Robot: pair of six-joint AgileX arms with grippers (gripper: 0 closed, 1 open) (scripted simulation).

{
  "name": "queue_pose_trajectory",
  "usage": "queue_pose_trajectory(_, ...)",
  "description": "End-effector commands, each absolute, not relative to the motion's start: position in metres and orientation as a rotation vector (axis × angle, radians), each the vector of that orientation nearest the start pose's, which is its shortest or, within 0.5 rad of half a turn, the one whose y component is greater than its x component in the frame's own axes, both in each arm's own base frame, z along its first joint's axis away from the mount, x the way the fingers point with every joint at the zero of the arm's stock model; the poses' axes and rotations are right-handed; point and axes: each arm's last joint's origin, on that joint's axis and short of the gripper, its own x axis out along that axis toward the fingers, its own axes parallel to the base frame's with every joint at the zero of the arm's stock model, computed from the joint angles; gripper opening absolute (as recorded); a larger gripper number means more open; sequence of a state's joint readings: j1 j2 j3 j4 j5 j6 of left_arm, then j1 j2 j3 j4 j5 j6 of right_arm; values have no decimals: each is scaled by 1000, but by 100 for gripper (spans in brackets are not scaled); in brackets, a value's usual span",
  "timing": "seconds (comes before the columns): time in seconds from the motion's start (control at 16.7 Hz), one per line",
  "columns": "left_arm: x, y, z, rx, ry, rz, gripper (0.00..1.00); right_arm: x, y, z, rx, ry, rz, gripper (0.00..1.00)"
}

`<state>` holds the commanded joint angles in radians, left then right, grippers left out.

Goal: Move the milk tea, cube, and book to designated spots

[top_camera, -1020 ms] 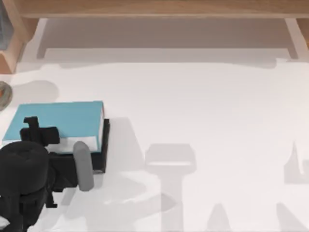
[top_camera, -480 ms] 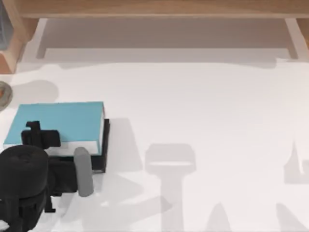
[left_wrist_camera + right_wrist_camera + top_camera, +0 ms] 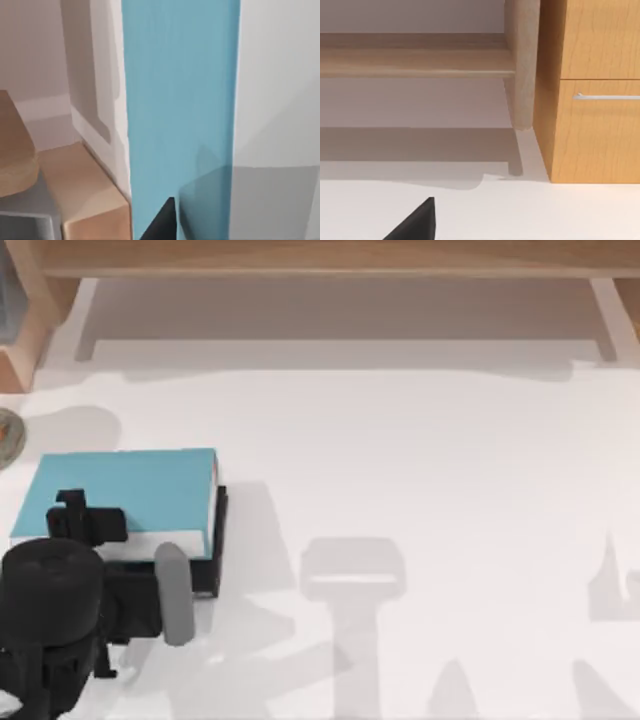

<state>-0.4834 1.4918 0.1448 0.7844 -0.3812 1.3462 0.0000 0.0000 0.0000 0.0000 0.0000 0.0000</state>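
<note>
Cyan book [image 3: 125, 488] flat near surface [image 3: 420, 470] left edge, atop a black object [image 3: 212, 560], left hand [image 3: 150, 585] at its near edge, grip state unclear, right arm parked.

The left arm [image 3: 60, 615] has drawn slightly toward the table's near edge, the book [image 3: 130, 490] barely shifting.

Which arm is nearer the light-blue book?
Left. The left gripper sits at the book's near edge, at the table's left. The right arm is parked off toward the table's right side.
</note>
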Motion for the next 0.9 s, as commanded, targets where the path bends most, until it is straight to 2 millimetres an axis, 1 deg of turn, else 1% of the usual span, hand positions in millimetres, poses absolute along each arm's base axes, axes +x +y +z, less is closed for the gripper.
queue_pose_trajectory(0.72,181,-83,85,1538,384,-433,98,106,-1,160,0,0,0,100)
queue_pose_trajectory(0.78,181,-83,85,1538,384,-433,100,106,-1,160,0,0,0,100)
queue_pose_trajectory(0.9,181,-83,85,1538,384,-433,100,106,-1,160,0,0,0,100)
